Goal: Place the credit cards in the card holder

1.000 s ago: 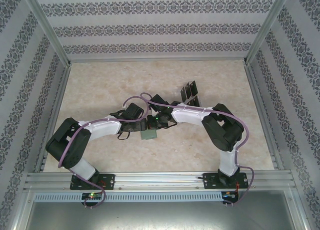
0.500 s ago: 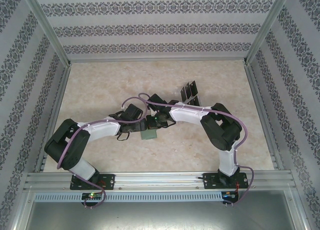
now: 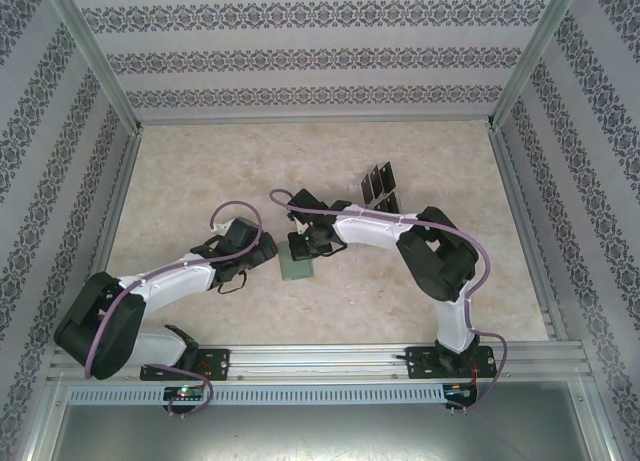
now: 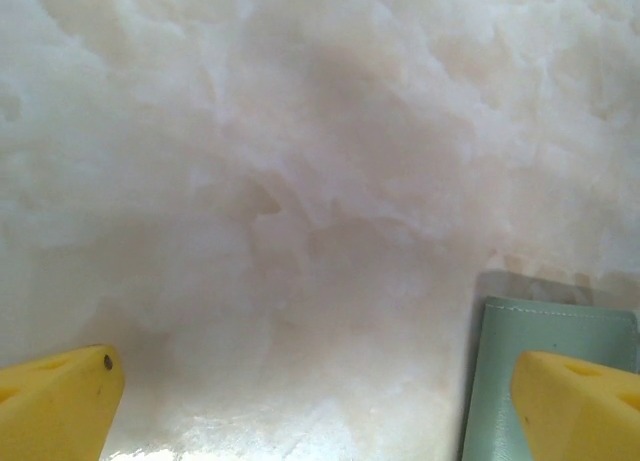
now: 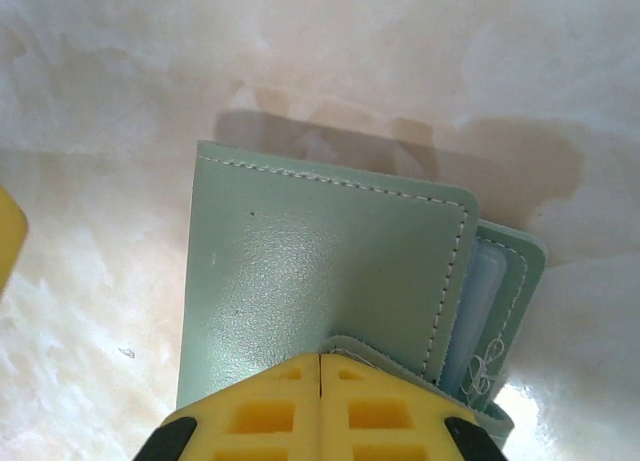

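Pinching with its yellow jaws pressed fully together, the right gripper [image 5: 320, 381] has hold of a curled cover edge of the small flat sage-green stitched card holder [image 5: 320, 281], low in the middle of the right wrist view. The holder lies flat, its cover a little askew, so a pale blue inner pocket [image 5: 478, 301] peeks out at its right side.

The left gripper [image 4: 318, 406] is spread wide and has nothing in it. One yellow finger sits at the lower left of its wrist view and the other at the lower right, above a corner of the holder [image 4: 560, 326].

From above, both grippers meet near the centre of the frame, the right one [image 3: 300, 243] over the holder [image 3: 297, 268] and the left [image 3: 268, 253] just to its left.

The small thin black rectangular credit cards [image 3: 378, 184] stand in a cluster up and to the right of the holder, apart from it. I judge the task barely begun: no card is in a gripper or seen in the holder, so every card is left to fetch and insert.

The pale cream marbled tabletop [image 3: 200, 181] is otherwise bare. Grey-patterned striped walls [image 3: 320, 61] and an aluminium frame [image 3: 320, 359] enclose it.
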